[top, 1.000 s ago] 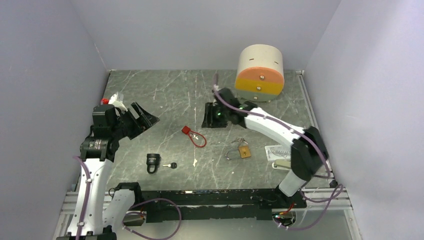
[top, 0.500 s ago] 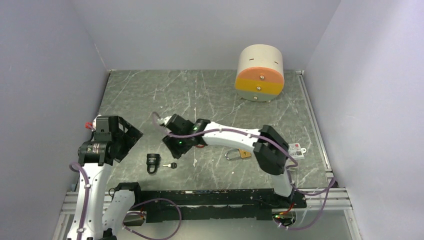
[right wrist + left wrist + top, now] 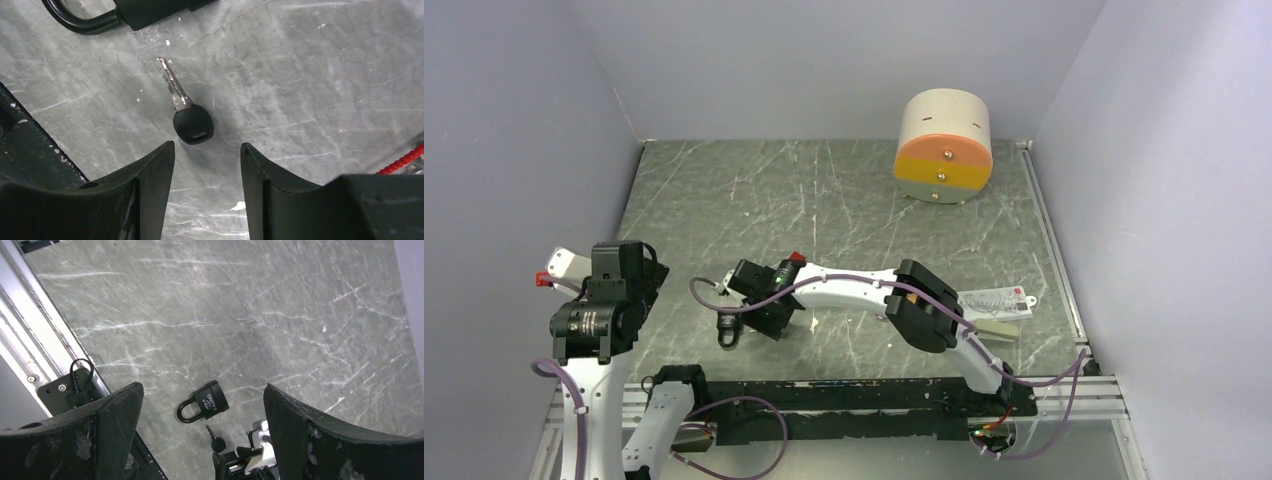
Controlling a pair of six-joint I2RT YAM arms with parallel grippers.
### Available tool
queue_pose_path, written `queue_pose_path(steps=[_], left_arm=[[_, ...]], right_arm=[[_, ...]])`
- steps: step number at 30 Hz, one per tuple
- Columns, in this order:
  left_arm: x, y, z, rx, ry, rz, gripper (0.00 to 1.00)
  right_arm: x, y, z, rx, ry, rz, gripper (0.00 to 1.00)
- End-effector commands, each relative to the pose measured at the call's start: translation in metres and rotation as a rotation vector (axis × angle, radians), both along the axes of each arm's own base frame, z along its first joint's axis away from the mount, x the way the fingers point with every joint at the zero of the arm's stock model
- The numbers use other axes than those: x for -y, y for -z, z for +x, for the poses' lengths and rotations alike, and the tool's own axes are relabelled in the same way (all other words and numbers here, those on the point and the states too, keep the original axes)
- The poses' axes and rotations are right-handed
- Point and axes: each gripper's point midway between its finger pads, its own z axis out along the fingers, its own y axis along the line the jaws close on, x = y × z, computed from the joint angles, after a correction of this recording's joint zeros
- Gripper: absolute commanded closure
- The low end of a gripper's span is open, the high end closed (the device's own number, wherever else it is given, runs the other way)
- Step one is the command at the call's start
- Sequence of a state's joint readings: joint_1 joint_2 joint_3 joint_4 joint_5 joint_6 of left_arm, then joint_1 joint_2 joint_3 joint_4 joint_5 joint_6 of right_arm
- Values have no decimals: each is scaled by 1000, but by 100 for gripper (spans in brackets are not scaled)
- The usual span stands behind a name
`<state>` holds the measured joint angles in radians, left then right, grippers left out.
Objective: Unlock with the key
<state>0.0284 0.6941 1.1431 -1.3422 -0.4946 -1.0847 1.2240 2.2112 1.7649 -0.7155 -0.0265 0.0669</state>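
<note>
At the near edge of the grey marbled surface (image 3: 824, 190), on the left side, the left pincer (image 3: 202, 388) hangs above the surface with its two black fingers spread wide and nothing between them. In its wrist view the black padlock (image 3: 210, 402) lies flat below, closed, with its shackle turned to the near rail. Just beside the padlock, a little to the right in the top view, lies the key (image 3: 186, 112), flat on the surface and not inserted. It has a black head and a metal blade, and the tip of the blade points to the body of the padlock with a small gap between them. The right arm reaches across to the left, and the right pincer (image 3: 206, 150) is low over the key with its fingers partly apart. It holds nothing, and the head of the key is just in front of the gap and touches neither finger. A red cord (image 3: 402, 160) is near behind this pincer. More to the right a white packet (image 3: 994, 300) lies on the surface. At the far right corner stands a cream drum (image 3: 942, 145) with an orange and yellow face
</note>
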Motion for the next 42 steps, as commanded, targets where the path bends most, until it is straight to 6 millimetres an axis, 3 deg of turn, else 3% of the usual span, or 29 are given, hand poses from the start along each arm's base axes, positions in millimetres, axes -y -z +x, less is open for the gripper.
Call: queue_pose_path(steps=[1, 15, 17, 22, 28, 33, 39, 42], left_arm=[[-15, -10, -7, 6, -83, 53, 6], [-9, -16, 3, 46, -31, 45, 6], [-8, -16, 4, 49, -23, 43, 6], [-4, -19, 10, 75, 3, 30, 6], [17, -45, 44, 122, 142, -20, 6], [32, -17, 47, 44, 210, -86, 6], [86, 22, 65, 70, 453, -287, 6], [126, 39, 75, 82, 653, -436, 6]], right_arm=[[-11, -8, 4, 62, -90, 8, 46], [-16, 21, 1, 57, -187, -27, 55], [-16, 24, 1, 57, -196, -34, 60], [-18, 17, 13, 115, -155, -22, 75], [-13, -19, 34, 243, -44, 113, 77], [3, -48, 42, 238, 74, 279, 77], [28, -57, 44, 189, 204, 400, 76], [36, -64, 47, 145, 255, 462, 76]])
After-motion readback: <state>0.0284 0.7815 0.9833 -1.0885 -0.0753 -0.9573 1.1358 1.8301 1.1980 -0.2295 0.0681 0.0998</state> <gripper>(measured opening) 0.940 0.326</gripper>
